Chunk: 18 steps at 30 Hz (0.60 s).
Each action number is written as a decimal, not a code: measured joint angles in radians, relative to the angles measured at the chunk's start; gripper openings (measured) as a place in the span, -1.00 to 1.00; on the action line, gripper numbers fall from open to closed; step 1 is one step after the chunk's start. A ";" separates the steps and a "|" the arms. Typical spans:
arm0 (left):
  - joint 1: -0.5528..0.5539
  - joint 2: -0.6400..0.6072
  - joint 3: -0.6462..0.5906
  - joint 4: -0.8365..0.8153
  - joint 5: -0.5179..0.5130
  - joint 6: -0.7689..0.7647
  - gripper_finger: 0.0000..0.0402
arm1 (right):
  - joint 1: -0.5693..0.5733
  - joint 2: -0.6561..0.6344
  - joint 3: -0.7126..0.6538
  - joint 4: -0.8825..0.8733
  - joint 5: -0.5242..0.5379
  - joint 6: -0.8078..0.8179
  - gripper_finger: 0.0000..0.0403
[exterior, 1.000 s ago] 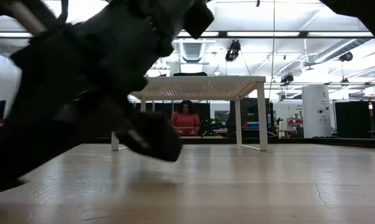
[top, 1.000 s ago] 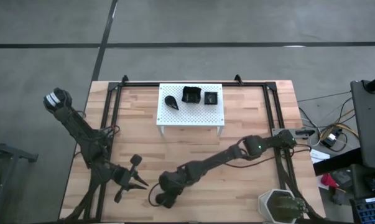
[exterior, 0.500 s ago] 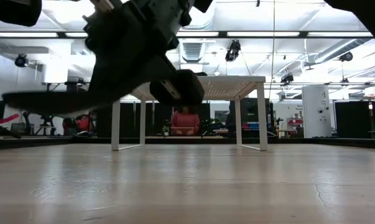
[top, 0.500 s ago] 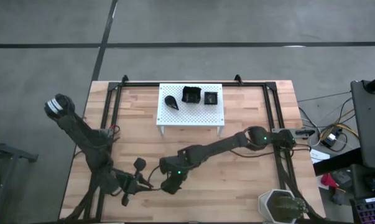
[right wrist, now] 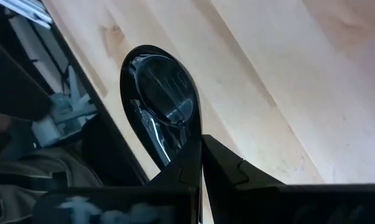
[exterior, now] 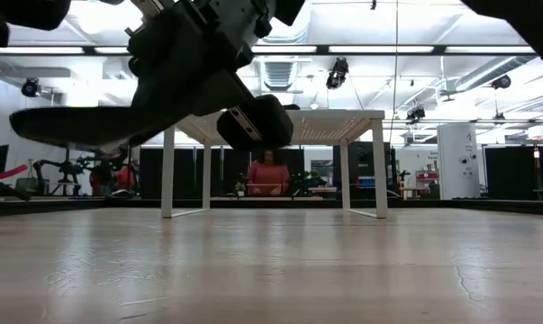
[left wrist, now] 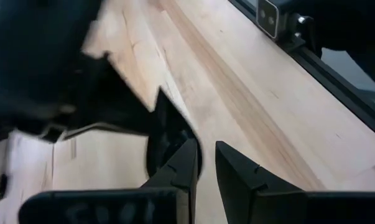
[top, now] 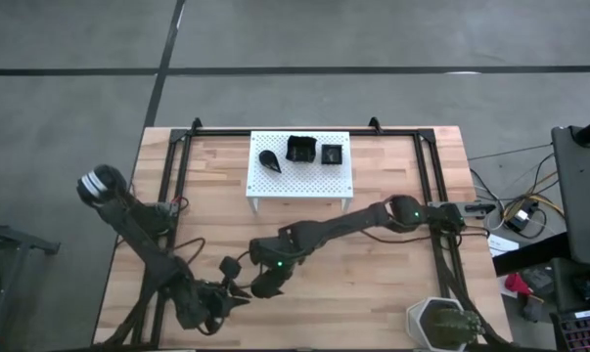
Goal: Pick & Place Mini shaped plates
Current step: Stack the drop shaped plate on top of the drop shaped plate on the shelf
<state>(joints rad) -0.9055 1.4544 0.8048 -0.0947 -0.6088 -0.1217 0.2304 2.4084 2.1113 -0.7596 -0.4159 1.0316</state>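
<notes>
One glossy teardrop plate (right wrist: 160, 102) hangs above the worktop (top: 392, 284) near its front, pinched by its narrow tip in our right gripper (right wrist: 201, 163) jaws; we judge it light, stiff, slippery, while our left gripper (left wrist: 204, 163) jaws stand slightly apart, empty.

Robotics lab or workshop hall. Evidence: wooden worktop (top: 373, 284) on a concrete floor (top: 373, 39); strip ceiling lights (exterior: 379, 49); cables (top: 510, 210) at 3 o'clock of the worktop; dark partitions, white pillar (exterior: 457, 160), seated person (exterior: 268, 173) behind.
</notes>
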 joint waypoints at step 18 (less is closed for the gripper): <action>0.016 0.051 0.027 0.014 0.007 -0.044 -0.33 | -0.007 -0.002 0.060 0.006 0.018 -0.038 -0.96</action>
<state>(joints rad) -0.8900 1.5059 0.8314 -0.0803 -0.6021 -0.1654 0.2234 2.4062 2.1708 -0.7536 -0.3974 0.9934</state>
